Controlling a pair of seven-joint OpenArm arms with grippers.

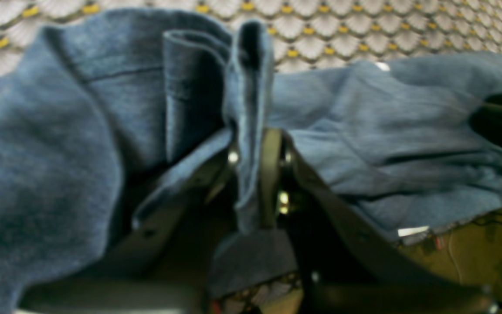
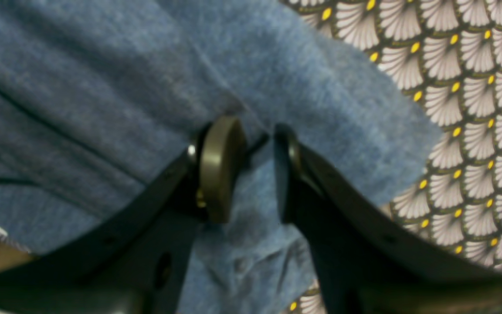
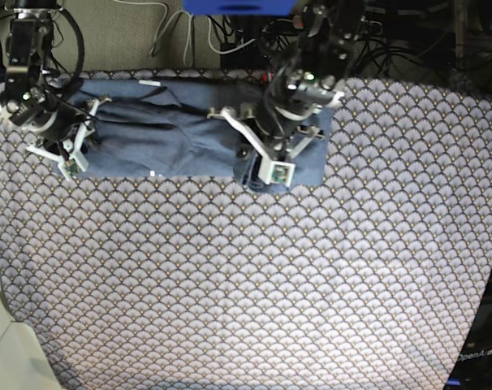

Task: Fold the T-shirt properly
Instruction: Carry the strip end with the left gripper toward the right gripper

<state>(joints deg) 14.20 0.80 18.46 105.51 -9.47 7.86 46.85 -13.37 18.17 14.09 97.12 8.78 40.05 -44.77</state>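
While the shirt (image 3: 189,138) lies as a long band at 12 o'clock on the tabletop (image 3: 254,284) | left jaws (image 1: 251,152) clamped on a raised fold | right jaws (image 2: 255,170) part-open astride cloth, grip unclear | folding roughly midway; crosswise folds remain.

Faint "OpenArm" lettering, seemingly, on the dark stand (image 3: 478,357) at bottom right.
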